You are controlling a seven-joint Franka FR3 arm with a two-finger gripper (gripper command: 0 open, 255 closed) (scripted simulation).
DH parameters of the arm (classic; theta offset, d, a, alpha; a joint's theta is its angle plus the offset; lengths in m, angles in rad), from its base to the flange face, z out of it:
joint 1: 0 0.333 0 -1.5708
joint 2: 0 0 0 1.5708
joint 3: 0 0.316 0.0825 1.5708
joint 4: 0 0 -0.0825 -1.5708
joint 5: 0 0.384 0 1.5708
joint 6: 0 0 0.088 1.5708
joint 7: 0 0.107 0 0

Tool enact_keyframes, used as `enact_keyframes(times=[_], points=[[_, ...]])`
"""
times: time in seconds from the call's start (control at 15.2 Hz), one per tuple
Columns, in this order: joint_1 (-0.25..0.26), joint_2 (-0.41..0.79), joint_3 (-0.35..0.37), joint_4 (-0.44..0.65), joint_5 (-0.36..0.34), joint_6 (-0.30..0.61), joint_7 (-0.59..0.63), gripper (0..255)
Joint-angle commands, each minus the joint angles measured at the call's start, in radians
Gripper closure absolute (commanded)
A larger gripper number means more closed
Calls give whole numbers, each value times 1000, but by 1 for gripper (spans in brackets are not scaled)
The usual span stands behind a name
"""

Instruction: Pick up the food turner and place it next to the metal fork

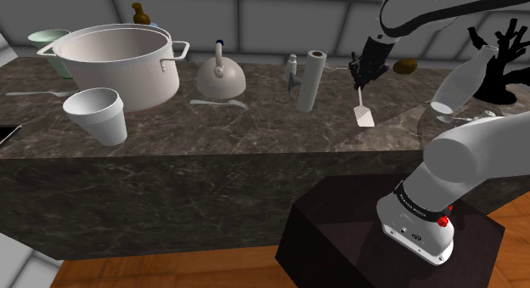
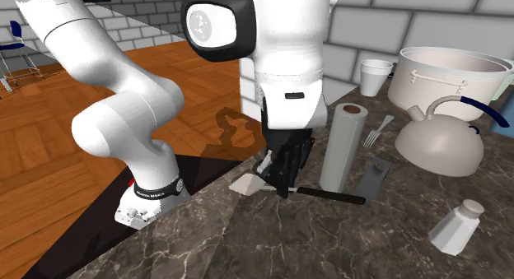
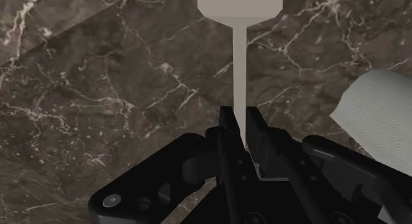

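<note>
The food turner has a pale flat blade, a thin pale shaft and a black handle. My gripper is shut on the shaft, which runs straight out between the two fingers. The blade lies low near the counter's front edge; I cannot tell whether it touches the marble. The metal fork lies in front of the kettle, beyond the paper towel roll from the gripper.
A large pot and a white cup stand toward the shoulder view's left. A grey flat tool and a shaker lie by the roll. A black branching stand is at the counter's right end.
</note>
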Motion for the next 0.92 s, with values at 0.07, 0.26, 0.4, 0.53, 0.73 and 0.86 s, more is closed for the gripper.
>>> enact_keyframes(times=[0.07,0.26,0.4,0.53,0.73,0.86], points=[[41,13,64,9,37,1,78,255],[80,41,128,31,71,6,155,255],[103,66,170,52,91,10,206,255],[124,95,211,78,107,14,257,255],[151,148,272,125,126,20,333,255],[166,188,312,162,132,24,385,255]])
